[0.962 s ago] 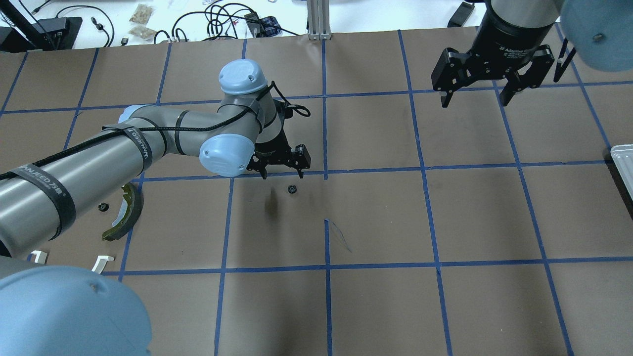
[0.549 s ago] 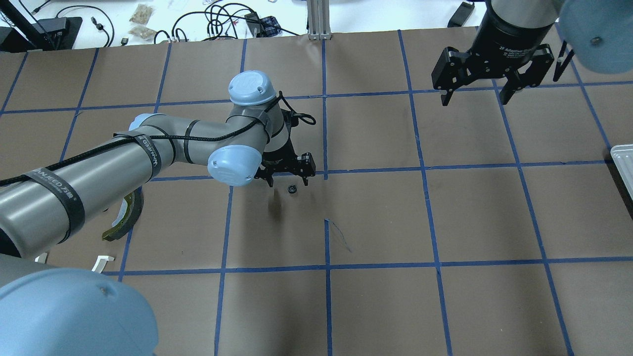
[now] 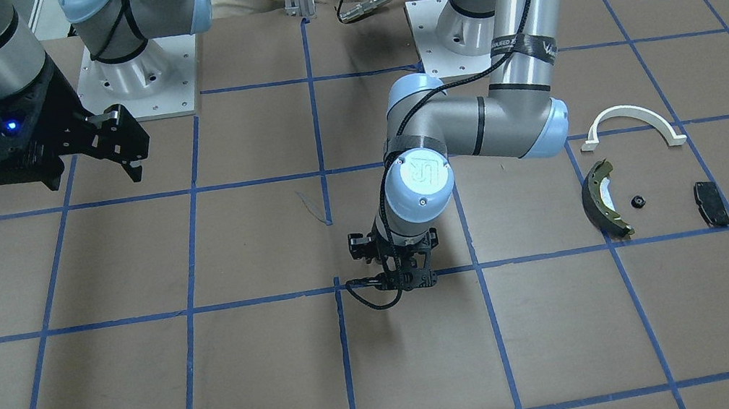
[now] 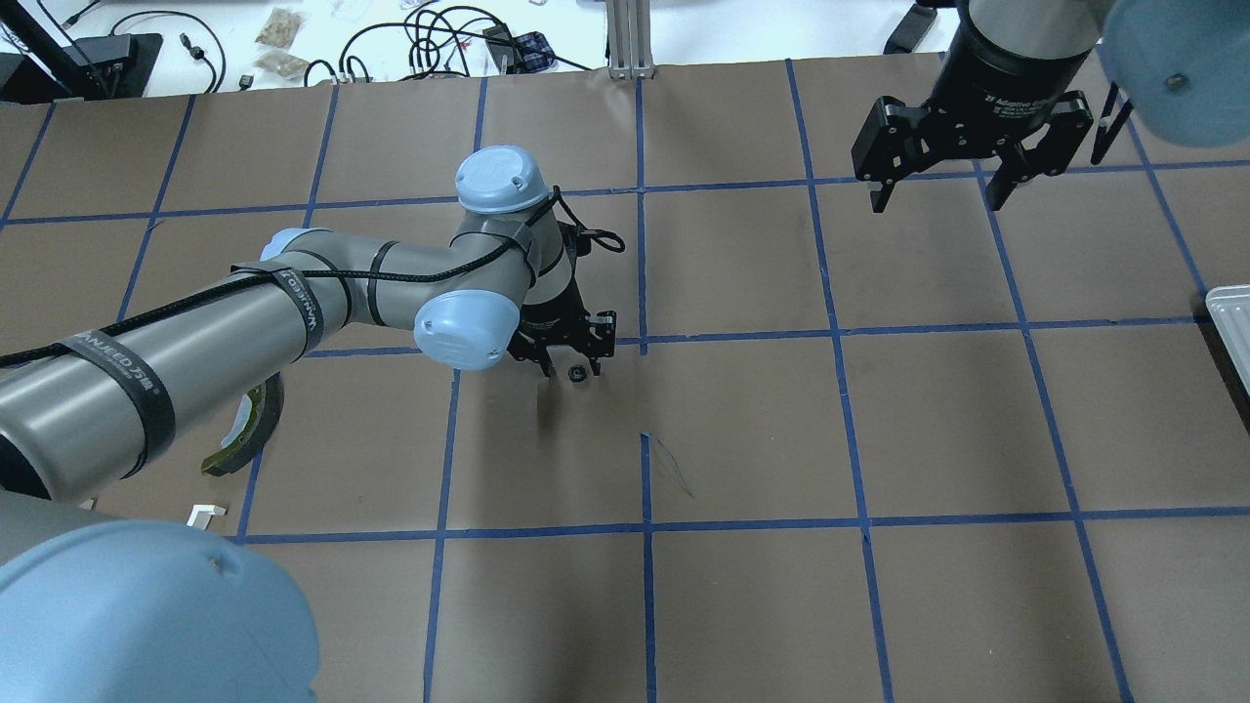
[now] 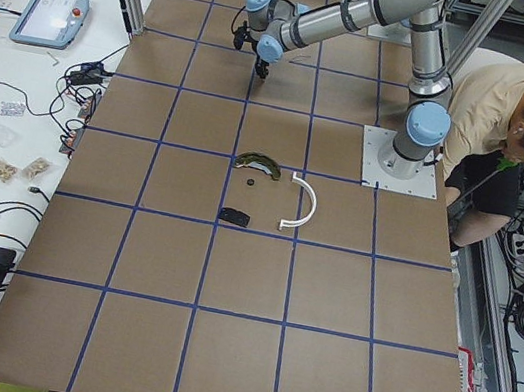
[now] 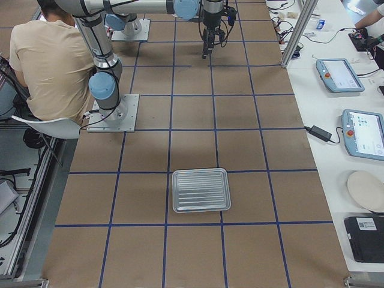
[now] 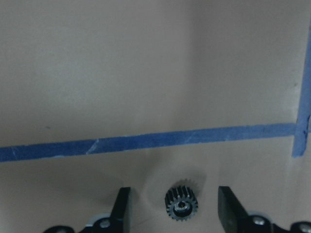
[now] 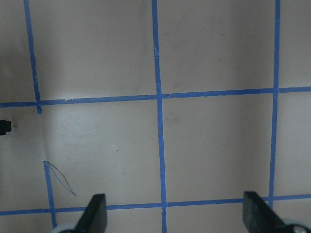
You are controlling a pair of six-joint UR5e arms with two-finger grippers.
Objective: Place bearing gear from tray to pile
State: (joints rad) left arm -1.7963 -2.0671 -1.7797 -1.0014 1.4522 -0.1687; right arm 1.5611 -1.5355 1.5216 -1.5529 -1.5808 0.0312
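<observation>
Bearing gear point(image 7: 181, 204) between tray and pile, parts listed by size.

Table point(image 4: 742, 439), papered brown with a blue tape grid, carries everything.

Left arm point(image 4: 195, 342) reaches to the table's middle. We read "WANJEED" on its strap, and "ZF Adaptive" on the right gripper's collar, the rest cut off.

Tray point(image 6: 201, 190) lies at the far right end and the pile point(image 3: 594, 197) at the left end. The gear lies flat on the paper between them, well apart from both.

Right gripper point(image 4: 936, 200) hangs wide open and empty.

Left gripper point(image 4: 572, 366) stands open astride the gear, one finger on either side. Neither finger touches it, so nothing is held.

We judge the main risk to be a pinch on the tooth tips. So small and low a part could squirt out sideways, or the fingers could close above it.
</observation>
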